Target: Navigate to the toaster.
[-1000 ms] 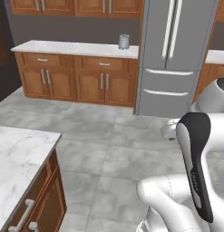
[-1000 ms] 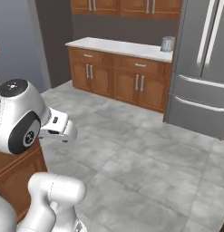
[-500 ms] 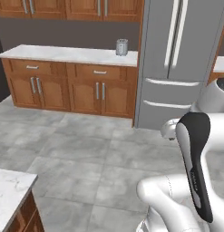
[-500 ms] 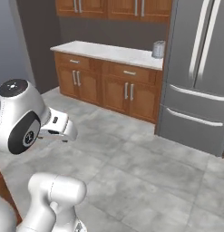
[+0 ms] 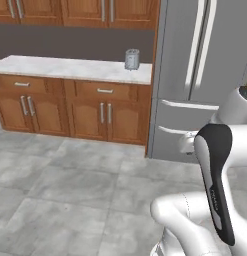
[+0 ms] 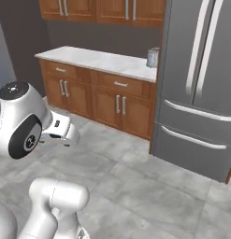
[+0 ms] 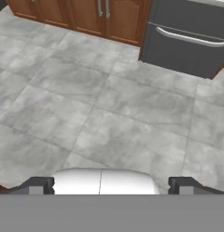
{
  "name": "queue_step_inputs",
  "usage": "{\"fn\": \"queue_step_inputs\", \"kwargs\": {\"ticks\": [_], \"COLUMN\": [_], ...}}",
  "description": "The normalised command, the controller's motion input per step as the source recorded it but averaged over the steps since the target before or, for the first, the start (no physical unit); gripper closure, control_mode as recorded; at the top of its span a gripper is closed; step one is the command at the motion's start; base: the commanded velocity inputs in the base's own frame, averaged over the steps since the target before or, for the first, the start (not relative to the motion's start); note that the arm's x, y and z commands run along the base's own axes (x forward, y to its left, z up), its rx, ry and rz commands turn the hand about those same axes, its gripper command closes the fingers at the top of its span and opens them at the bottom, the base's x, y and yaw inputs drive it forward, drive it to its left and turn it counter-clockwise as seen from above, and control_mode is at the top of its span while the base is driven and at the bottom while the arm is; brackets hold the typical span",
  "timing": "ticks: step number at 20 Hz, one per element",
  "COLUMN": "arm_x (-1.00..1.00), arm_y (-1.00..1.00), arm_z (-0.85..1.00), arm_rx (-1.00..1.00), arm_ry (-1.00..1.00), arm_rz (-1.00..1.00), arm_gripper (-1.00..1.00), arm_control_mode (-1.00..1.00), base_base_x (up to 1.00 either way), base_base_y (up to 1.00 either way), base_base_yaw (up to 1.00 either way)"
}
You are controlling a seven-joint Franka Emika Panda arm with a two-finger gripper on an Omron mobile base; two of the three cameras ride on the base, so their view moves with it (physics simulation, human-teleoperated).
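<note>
The toaster is a small silver-grey box standing on the white marble counter, at the counter's right end right beside the fridge. From the other side the toaster stands well ahead of the arm, across a stretch of floor. My gripper looks down at the floor tiles with its dark fingertips far apart, open and holding nothing.
A tall steel fridge stands right of the counter, with wooden base cabinets under it and upper cabinets above. Grey floor tiles lie between me and the cabinets. A dark wall closes the left side.
The whole picture has shifted, so the base has driven. The marble island at lower left has dropped out of view, and the counter, toaster and fridge now look nearer and larger.
</note>
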Motion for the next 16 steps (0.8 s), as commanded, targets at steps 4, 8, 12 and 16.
{"fn": "queue_step_inputs", "kwargs": {"ticks": [4, 8, 12, 16], "arm_x": [0.00, 0.00, 0.00, 0.00], "arm_y": [0.00, 0.00, 0.00, 0.00], "arm_z": [0.00, 0.00, 0.00, 0.00], "arm_rx": [0.00, 0.00, 0.00, 0.00], "arm_ry": [0.00, 0.00, 0.00, 0.00], "arm_rz": [0.00, 0.00, 0.00, 0.00], "arm_gripper": [-1.00, -1.00, -1.00, -1.00], "arm_control_mode": [1.00, 1.00, 1.00, 1.00], "base_base_x": [1.00, 1.00, 1.00, 1.00], "base_base_y": [-0.04, 0.00, 0.00, 0.14], "base_base_yaw": [0.00, -0.03, -0.06, -0.20]}}
